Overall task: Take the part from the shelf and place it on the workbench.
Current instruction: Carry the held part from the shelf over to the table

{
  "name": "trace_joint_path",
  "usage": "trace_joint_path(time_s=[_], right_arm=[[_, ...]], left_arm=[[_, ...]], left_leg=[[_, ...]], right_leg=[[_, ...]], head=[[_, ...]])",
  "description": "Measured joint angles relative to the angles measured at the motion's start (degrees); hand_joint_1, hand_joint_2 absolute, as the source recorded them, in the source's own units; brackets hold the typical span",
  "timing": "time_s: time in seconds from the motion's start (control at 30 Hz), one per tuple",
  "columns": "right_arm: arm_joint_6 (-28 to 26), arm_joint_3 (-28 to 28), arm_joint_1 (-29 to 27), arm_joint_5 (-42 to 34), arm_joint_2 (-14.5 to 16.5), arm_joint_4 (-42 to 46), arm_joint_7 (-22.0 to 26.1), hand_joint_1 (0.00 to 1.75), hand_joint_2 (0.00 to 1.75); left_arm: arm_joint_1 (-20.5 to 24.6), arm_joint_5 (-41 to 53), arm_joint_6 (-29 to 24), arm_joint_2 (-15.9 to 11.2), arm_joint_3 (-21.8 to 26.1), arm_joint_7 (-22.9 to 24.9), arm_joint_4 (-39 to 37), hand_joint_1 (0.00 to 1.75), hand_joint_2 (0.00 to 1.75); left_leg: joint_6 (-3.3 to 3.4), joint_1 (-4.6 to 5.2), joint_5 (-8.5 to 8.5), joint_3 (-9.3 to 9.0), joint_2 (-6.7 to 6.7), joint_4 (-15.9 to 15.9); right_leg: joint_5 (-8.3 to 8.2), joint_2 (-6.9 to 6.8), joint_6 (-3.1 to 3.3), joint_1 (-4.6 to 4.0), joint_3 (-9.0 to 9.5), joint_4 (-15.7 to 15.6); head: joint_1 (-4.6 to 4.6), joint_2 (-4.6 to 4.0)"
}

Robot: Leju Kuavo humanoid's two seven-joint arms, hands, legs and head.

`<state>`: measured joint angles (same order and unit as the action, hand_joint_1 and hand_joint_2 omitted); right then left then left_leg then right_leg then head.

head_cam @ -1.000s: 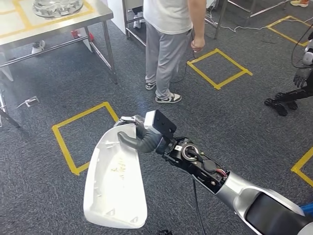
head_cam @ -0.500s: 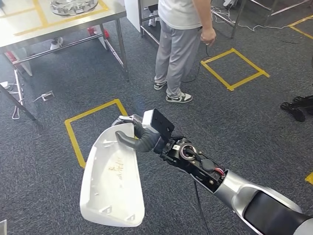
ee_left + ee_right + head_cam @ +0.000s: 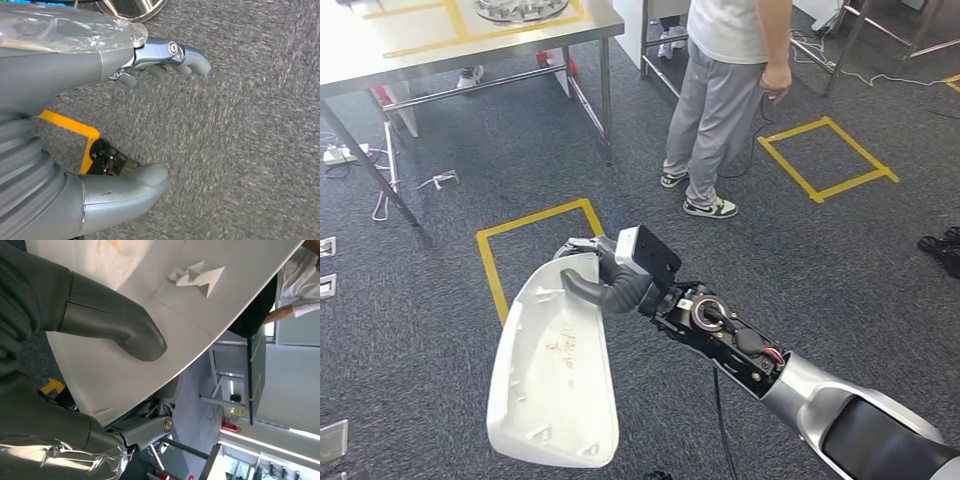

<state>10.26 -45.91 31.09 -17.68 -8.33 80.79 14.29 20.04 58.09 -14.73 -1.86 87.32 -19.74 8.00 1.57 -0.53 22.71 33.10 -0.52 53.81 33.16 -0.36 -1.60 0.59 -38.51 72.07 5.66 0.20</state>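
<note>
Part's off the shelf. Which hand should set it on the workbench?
Right. The right hand already grips the white part, thumb over its rim, with the workbench ahead to the left. The left hand is open above the carpet, holding nothing.

Whole view shifted: camera turned, workbench [image 3: 599, 25] and person [image 3: 727, 90] slid rightward in head view.

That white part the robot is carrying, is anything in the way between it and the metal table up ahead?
Nothing visible blocks it. The right hand holds the white part above grey carpet, and the workbench stands ahead to the left. Between them lie only floor and a yellow tape square. The person stands off to the right of that path.
</note>
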Motion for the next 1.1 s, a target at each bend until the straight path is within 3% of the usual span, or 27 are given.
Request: trace_joint_path(time_s=[0.03,0.1,0.13,0.2,0.33,0.43,0.47,0.53,0.6,0.63,0.67,0.73,0.77,0.8,0.87,0.93,0.97,1.0,1.07,1.1], right_arm=[[-0.2,0.0,-0.1,0.3,0.0,0.0,-0.1,1.75,1.75],[-0.6,0.0,-0.2,0.7,0.0,0.0,-0.2,1.75,1.75],[-0.7,0.0,-0.1,0.8,0.0,0.0,-0.3,1.75,1.75],[-0.8,0.0,0.0,1.0,0.0,0.0,-0.2,1.75,1.75],[-0.8,0.0,0.0,1.3,0.0,-0.1,-0.1,1.75,1.75],[-0.7,0.1,0.2,1.4,0.0,-0.1,0.1,1.75,1.75],[-0.7,0.1,0.3,1.4,0.0,0.0,0.1,1.75,1.75],[-0.6,0.1,0.4,1.5,0.0,-0.1,0.2,1.75,1.75],[-0.6,0.1,0.0,1.7,0.0,-0.1,0.2,1.75,1.75],[-0.7,0.1,-0.2,1.8,0.0,-0.2,0.2,1.75,1.75],[-0.7,0.1,-0.3,1.8,0.0,-0.2,0.2,1.75,1.75],[-0.7,0.1,-0.4,1.9,0.0,-0.3,0.2,1.75,1.75],[-0.7,0.1,-0.4,1.9,0.0,-0.4,0.2,1.75,1.75],[-0.7,0.0,-0.5,2.0,0.0,-0.4,0.2,1.75,1.75],[-0.7,0.0,-0.8,2.0,0.0,-0.5,0.2,1.75,1.75],[-0.7,0.0,-1.0,2.1,0.0,-0.5,0.3,1.75,1.75],[-0.7,0.1,-0.9,2.1,0.0,-0.5,0.3,1.75,1.75],[-0.6,0.1,-0.8,2.1,0.0,-0.5,0.3,1.75,1.75],[-0.5,0.1,-0.7,2.3,0.0,-0.5,0.4,1.75,1.75],[-0.5,0.1,-0.7,2.4,0.0,-0.5,0.4,1.75,1.75]], left_arm=[[0.0,0.1,0.0,0.0,0.0,0.0,0.0,0.00,1.75],[0.0,0.1,0.4,0.1,0.0,0.0,0.0,0.00,1.75],[0.0,0.1,0.8,0.1,0.0,0.1,0.0,0.00,1.75],[0.0,0.0,1.5,0.1,0.0,0.3,0.0,0.00,1.75],[-0.2,0.0,2.2,-0.1,0.0,0.9,0.0,0.00,1.75],[0.0,0.0,2.5,-0.3,0.0,1.0,0.0,0.00,1.75],[0.0,0.0,2.5,-0.3,0.0,1.1,0.0,0.00,1.75],[0.1,0.0,2.6,-0.3,0.0,1.1,0.0,0.00,1.75],[0.0,0.0,2.6,-0.2,0.0,1.2,0.0,0.00,1.75],[-0.1,0.0,2.7,-0.2,0.0,1.2,0.0,0.00,1.75],[-0.2,0.0,2.7,-0.1,0.0,1.2,0.0,0.00,1.75],[-0.4,0.0,2.7,-0.3,0.0,1.2,0.0,0.00,1.75],[-0.3,0.0,2.8,-0.4,0.0,1.2,0.0,0.00,1.75],[-0.3,0.0,2.8,-0.5,0.0,1.2,0.0,0.00,1.75],[-0.4,0.0,2.8,-0.5,0.0,1.2,0.0,0.00,1.75],[-0.4,0.0,2.8,-0.5,0.0,1.2,0.0,0.00,1.75],[-0.4,0.1,2.8,-0.5,0.0,1.2,0.0,0.00,1.75],[-0.2,0.1,2.8,-0.5,0.0,1.2,0.0,0.00,1.75],[-0.1,0.1,2.8,-0.4,0.0,1.2,0.0,0.00,1.75],[-0.2,0.1,2.8,-0.4,0.0,1.2,0.0,0.00,1.75]], left_leg=[[-0.02,0.05,0.04,-0.10,-0.27,0.0],[-0.16,0.15,0.17,-0.36,-0.70,0.1],[-0.30,0.25,0.24,-0.37,-0.87,0.1],[-0.47,0.50,0.31,0.01,-1.04,0.4],[-0.19,0.65,0.27,0.20,-1.01,0.3],[0.49,0.15,-0.80,-2.09,-0.86,-3.2],[0.58,-0.22,-1.29,-3.09,-0.75,-4.6],[0.36,-0.79,-1.58,-4.15,-0.59,-5.9],[-0.29,-1.25,-1.21,-4.33,-0.64,-5.7],[-0.79,-1.62,-0.91,-4.37,-0.72,-5.4],[-1.40,-2.10,-0.49,-4.39,-0.83,-4.9],[-2.99,-2.87,0.84,-4.11,-1.03,-3.1],[-3.73,-3.04,1.45,-3.70,-1.14,-1.9],[-4.32,-3.04,1.82,-3.30,-1.21,-1.1],[-5.02,-3.07,1.72,-2.74,-1.34,-0.4],[-5.30,-3.20,2.06,-2.26,-0.86,0.6],[-5.25,-3.15,2.94,-1.21,-0.45,2.6],[-5.13,-3.00,4.32,0.67,-0.03,6.1],[-4.73,-2.46,7.19,6.16,0.30,15.2],[-4.41,-2.13,7.64,8.47,0.30,18.5]], right_leg=[[-1.59,0.05,0.19,-0.01,0.71,-1.8],[-6.04,0.37,0.86,-0.10,4.31,-10.1],[-7.45,0.57,1.14,-0.20,5.99,-13.9],[-8.11,0.80,1.25,-0.29,7.72,-17.6],[-8.21,0.85,0.79,-0.14,8.05,-18.4],[-8.13,0.76,0.51,-0.25,8.62,-19.2],[-7.28,0.72,0.42,-0.37,7.96,-17.7],[-4.14,0.70,0.00,-0.13,4.46,-10.7],[-2.23,0.66,-0.88,0.70,0.95,-4.3],[-2.87,0.62,-1.45,1.22,0.54,-4.0],[-4.65,0.59,-2.08,1.77,1.33,-6.1],[-8.27,0.86,-3.60,2.69,4.74,-13.4],[-8.94,1.18,-3.70,2.87,6.00,-15.8],[-8.83,1.49,-3.45,2.87,6.58,-16.7],[-8.11,1.81,-2.04,2.61,6.36,-16.0],[-7.84,1.73,-1.14,2.53,6.42,-15.7],[-7.70,1.63,-0.75,2.48,6.57,-15.7],[-7.56,1.48,-0.40,2.37,6.75,-15.8],[-7.21,1.17,0.15,1.93,6.98,-15.8],[-7.02,1.08,0.43,1.66,7.15,-15.8]], head=[[0.07,0.00],[0.18,0.00],[0.14,0.00],[-0.06,0.00],[-0.54,0.00],[-0.90,-0.01],[-0.90,-0.02],[-0.57,-0.03],[-0.38,-0.02],[-0.37,-0.01],[-0.34,-0.01],[0.09,-0.01],[0.33,-0.01],[0.43,-0.01],[0.09,-0.01],[-0.56,0.00],[-0.82,0.00],[-1.10,0.00],[-1.37,0.00],[-1.43,0.00]])
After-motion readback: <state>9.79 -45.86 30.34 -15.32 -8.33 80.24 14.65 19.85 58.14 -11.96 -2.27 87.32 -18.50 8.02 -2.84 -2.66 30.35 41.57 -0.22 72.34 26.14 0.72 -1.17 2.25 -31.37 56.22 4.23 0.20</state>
